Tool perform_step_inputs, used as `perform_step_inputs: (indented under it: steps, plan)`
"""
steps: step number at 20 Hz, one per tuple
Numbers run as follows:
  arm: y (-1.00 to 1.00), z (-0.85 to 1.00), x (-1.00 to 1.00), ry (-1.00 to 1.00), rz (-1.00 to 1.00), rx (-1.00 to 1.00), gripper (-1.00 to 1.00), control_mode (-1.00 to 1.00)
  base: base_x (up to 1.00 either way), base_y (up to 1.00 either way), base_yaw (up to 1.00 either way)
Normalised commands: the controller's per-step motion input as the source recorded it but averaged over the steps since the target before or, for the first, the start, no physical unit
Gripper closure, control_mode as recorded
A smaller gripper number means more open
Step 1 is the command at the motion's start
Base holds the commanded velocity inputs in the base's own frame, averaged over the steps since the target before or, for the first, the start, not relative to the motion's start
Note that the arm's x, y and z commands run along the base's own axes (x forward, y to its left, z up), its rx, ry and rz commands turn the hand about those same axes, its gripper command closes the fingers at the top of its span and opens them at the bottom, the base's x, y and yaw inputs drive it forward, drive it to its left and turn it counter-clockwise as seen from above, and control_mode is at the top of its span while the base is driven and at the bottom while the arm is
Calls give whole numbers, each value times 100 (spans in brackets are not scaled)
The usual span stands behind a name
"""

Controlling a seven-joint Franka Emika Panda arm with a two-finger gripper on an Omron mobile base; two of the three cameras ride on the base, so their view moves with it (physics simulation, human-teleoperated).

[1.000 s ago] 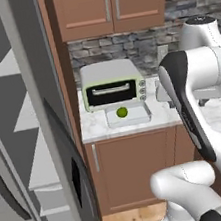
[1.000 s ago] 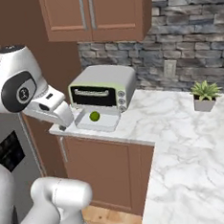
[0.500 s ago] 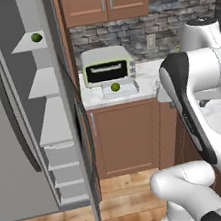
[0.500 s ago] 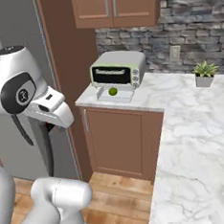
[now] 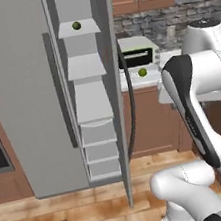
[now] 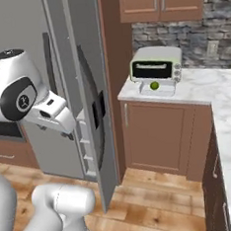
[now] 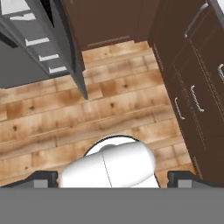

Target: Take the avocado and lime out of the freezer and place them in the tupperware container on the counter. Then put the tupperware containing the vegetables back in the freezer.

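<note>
Freezer (image 5: 39,93) door edge stands open toward you, wood floor (image 7: 109,109) bare in front. Avocado (image 5: 76,25) on freezer's top shelf. Lime (image 6: 154,85) in tupperware container (image 6: 157,89) on counter (image 6: 194,88) right of freezer. Your gripper (image 7: 112,175) points down at the floor beside the freezer, jaws wide, holding nothing.

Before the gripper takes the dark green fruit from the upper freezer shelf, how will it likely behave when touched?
The avocado looks small and round, so it will probably roll along the flat white shelf if nudged. It seems light, and its smooth skin may slip between the fingers.
</note>
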Motion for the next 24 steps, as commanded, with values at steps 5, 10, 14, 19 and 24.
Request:
perform_step_inputs:
  steps: [5, 10, 14, 19, 24]
  plan:
    - [0, 0, 0, 0, 0, 0, -100, 100, 10, 100, -4]
    - [0, 0, 0, 0, 0, 0, -100, 100, 12, 98, -5]
    - [0, 0, 0, 0, 0, 0, -100, 100, 43, 53, -5]
    - [0, 0, 0, 0, 0, 0, -100, 100, 78, 13, -3]
    - [0, 0, 0, 0, 0, 0, -100, 100, 94, 6, -3]
